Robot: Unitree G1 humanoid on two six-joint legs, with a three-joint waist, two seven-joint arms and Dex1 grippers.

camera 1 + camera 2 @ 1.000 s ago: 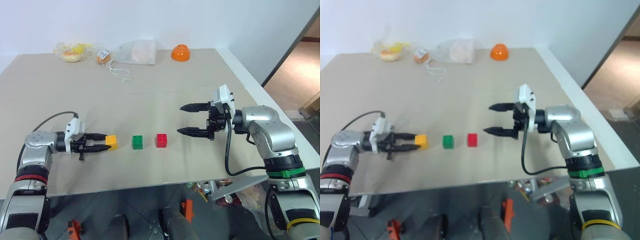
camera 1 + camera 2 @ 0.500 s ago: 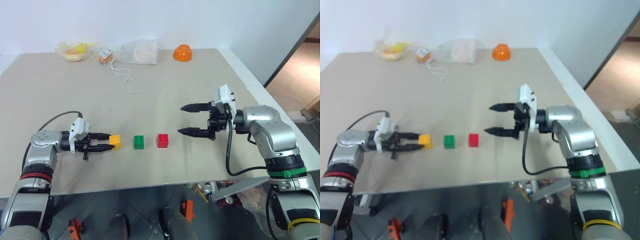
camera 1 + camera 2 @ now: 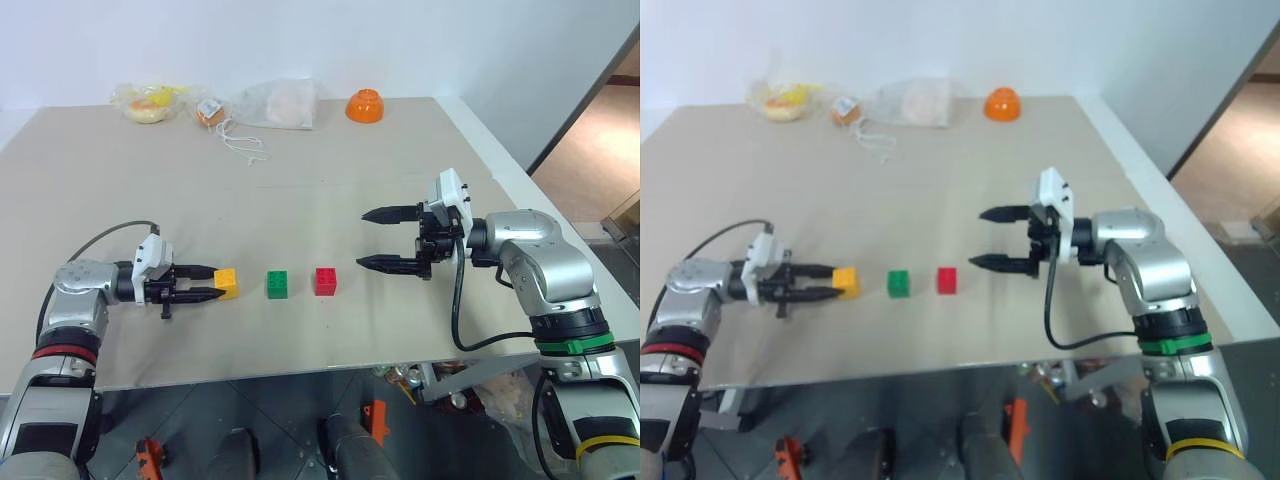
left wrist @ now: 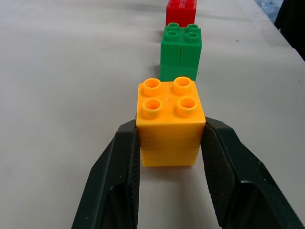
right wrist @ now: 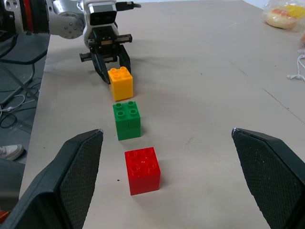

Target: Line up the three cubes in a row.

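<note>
1. Left gripper [image 3: 210, 284]: low at the table [image 3: 300, 190], pointing toward the robot's right, both black fingers [image 4: 116, 176] pinched on the sides of the yellow-orange cube [image 3: 226, 283]. Cube sits on the table, studs up.
2. Right gripper [image 3: 388, 239]: fingers spread wide, nothing between them, pointing toward the robot's left, held above the table. It is apart from the cubes, on the right side of the red one.
3. Green cube [image 3: 276, 284]: on the table just right of the yellow-orange cube, small gap, not touching. Studs up.
4. Red cube [image 3: 325, 280]: right of the green one, similar gap, studs up. It is the cube nearest the right gripper.
5. All three cubes sit near the table's front edge in a roughly straight left-to-right line: yellow-orange, green, red. The right wrist view shows the red one very slightly offset from the other two.
6. Far edge of the table: orange bowl [image 3: 363, 104] upside down, clear plastic bag [image 3: 275, 104] with something pale inside, a small orange packet [image 3: 208, 112], a bag of yellow food [image 3: 148, 102], and a white string [image 3: 240, 146] lying loose. All well apart from the cubes and grippers.
</note>
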